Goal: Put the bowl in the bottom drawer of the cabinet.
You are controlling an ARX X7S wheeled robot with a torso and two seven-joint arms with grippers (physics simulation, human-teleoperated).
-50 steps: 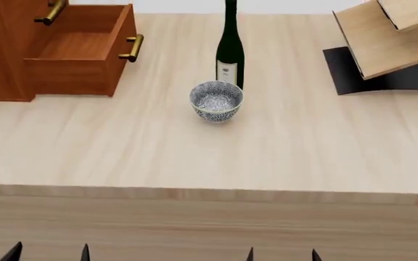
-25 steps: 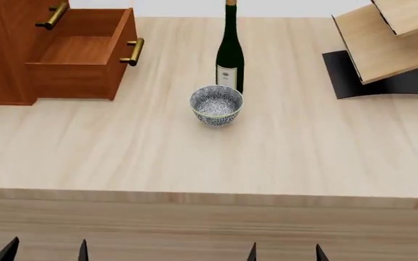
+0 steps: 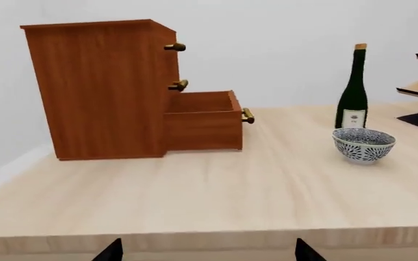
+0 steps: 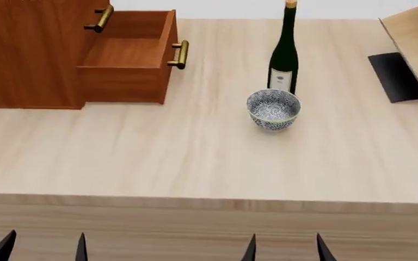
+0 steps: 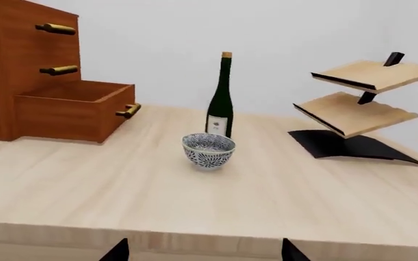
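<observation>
Both grippers show only dark fingertip points at the head view's bottom edge: left gripper [image 4: 43,247], right gripper [image 4: 285,247]. Cabinet [image 4: 28,54] top cropped. Wooden rack [image 4: 416,51] cut by right edge. Green bottle [image 4: 284,51] label text too small to read.

So the whole setup sits on a pale wood table [image 4: 194,157] with a lighter edge strip along the near side. Far left on it is the cabinet [image 4: 28,54], reddish-brown, with the bottom drawer [image 4: 125,60] pulled out toward the right. Roughly mid-table is the bowl [image 4: 273,110], upright, and just behind it a green bottle [image 4: 284,54] stands straight up, very close to the bowl. Far right there's a pale wood rack [image 4: 416,43] on a black base, well apart from the bowl.
</observation>
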